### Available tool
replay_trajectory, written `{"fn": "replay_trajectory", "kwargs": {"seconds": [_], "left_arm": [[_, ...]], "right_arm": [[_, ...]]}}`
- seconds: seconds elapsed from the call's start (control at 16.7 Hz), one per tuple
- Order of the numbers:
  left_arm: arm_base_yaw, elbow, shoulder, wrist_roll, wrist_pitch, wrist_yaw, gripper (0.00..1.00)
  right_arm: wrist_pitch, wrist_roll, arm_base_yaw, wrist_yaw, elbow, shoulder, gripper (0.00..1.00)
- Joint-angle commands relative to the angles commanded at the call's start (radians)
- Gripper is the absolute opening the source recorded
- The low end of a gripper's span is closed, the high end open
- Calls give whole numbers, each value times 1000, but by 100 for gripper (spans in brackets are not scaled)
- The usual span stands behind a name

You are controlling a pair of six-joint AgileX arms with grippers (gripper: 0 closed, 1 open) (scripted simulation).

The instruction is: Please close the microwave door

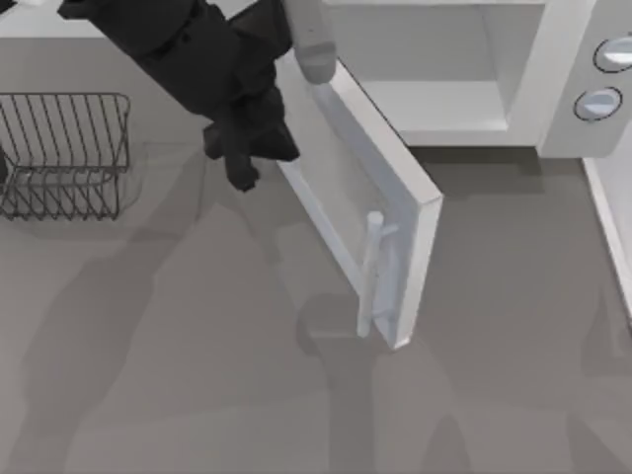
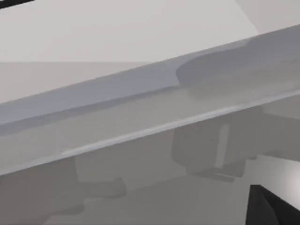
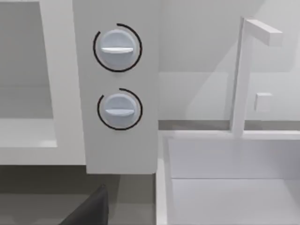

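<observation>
The microwave [image 1: 553, 69] stands at the table's back, its pale cavity [image 1: 434, 99] exposed. The microwave door [image 1: 336, 188] hangs open, swung out toward the table's front, with its pale bar handle [image 1: 373, 272] near the free edge. My left gripper [image 1: 247, 158] is at the door's outer face, close to the hinge side and to the left of the window. In the left wrist view the door [image 2: 140, 117] passes very close as a slanted pale band. The right wrist view faces the microwave's side panel [image 3: 119, 140] and its two knobs [image 3: 117, 48].
A dark wire rack [image 1: 64, 153] sits at the table's left. A white basin-like unit [image 3: 225, 159] with an upright post [image 3: 239, 75] stands right of the microwave, its edge along the top view's right side [image 1: 607, 217]. Bare grey table [image 1: 197, 375] fills the front.
</observation>
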Motion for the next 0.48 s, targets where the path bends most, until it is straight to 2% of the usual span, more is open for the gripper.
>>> {"fn": "replay_trajectory", "kwargs": {"seconds": [0.48], "left_arm": [[-18, 16, 13, -20, 5, -7, 0]], "right_arm": [[0, 0, 0, 0, 0, 0, 100]]}}
